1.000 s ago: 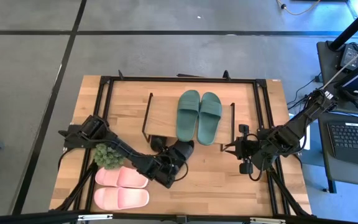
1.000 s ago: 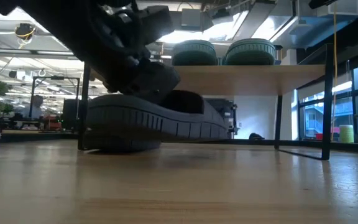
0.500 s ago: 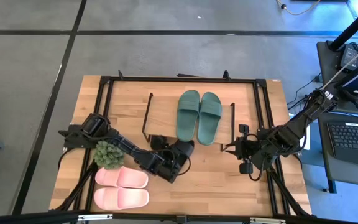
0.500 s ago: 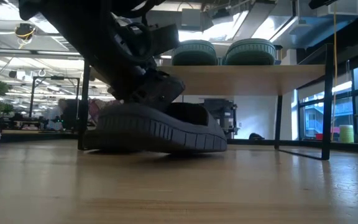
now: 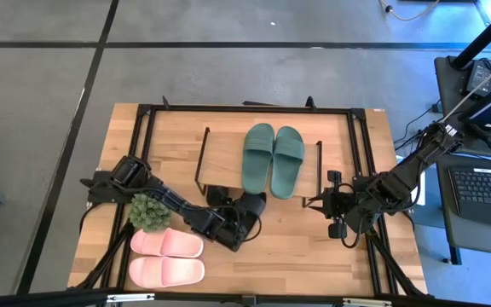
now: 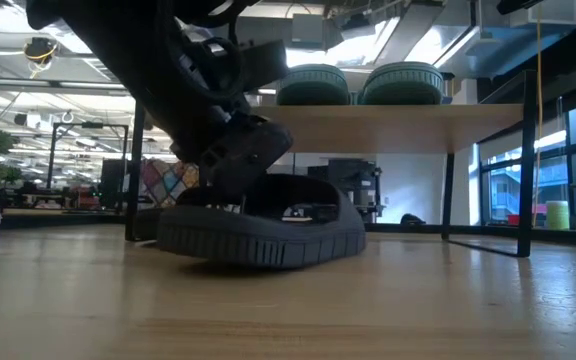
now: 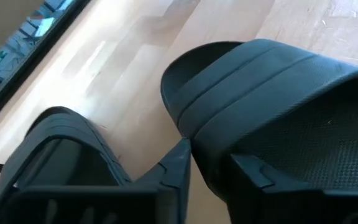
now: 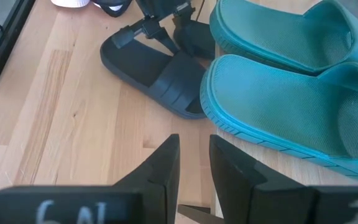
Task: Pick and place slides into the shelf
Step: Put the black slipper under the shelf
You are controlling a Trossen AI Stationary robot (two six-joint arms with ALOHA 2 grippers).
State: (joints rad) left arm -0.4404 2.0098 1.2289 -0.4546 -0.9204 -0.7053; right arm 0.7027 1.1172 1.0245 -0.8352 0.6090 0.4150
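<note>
Left hand (image 5: pixel 235 223) letting go of the black slide (image 6: pixel 263 232), tilted just off the tabletop (image 5: pixel 297 239) at the shelf (image 5: pixel 228 162) front for sliding beneath; right hand (image 5: pixel 334 210) idle, slightly parted.

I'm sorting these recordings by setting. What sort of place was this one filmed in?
Probably a robotics lab in an open office: a wooden table on concrete floor, a keyboard at a desk beside it, and ceiling lights over workstations behind.

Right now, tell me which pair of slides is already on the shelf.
The green pair sits side by side on the shelf top. The pink pair lies on the table, and a black slide is at the left gripper.
</note>
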